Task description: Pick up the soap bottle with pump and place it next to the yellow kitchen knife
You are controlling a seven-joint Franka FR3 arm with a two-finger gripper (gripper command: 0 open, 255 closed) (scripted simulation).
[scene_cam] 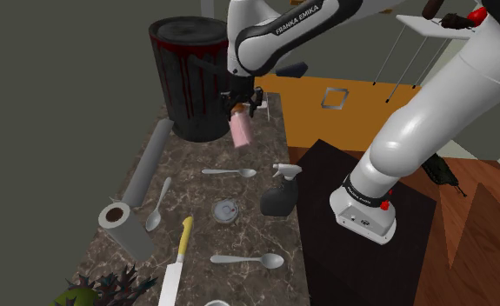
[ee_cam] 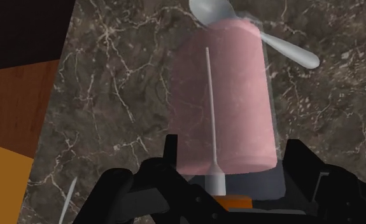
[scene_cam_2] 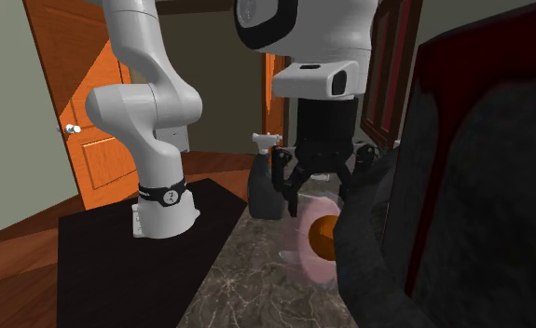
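The end effector (scene_cam: 240, 110) has the pink soap bottle (scene_cam: 241, 130) clamped between its fingers, lifted over the marble worktop (scene_cam: 196, 187). In the shoulder view the dark bin (scene_cam: 187, 78) looms close at the bottle's ten o'clock, and a dark spray bottle (scene_cam: 280, 191) stands at its five. Count with me: three spoons (scene_cam: 230, 172) scattered about, one small tin (scene_cam: 226, 210), one paper roll (scene_cam: 115, 216). The yellow-handled knife (scene_cam: 178, 256) lies well off at seven o'clock, with a spoon and the tin in between. The wrist view adds a thin tube (ee_cam: 209, 108) inside the bottle, and the second exterior view an orange door (scene_cam_2: 89, 93) behind the arm.
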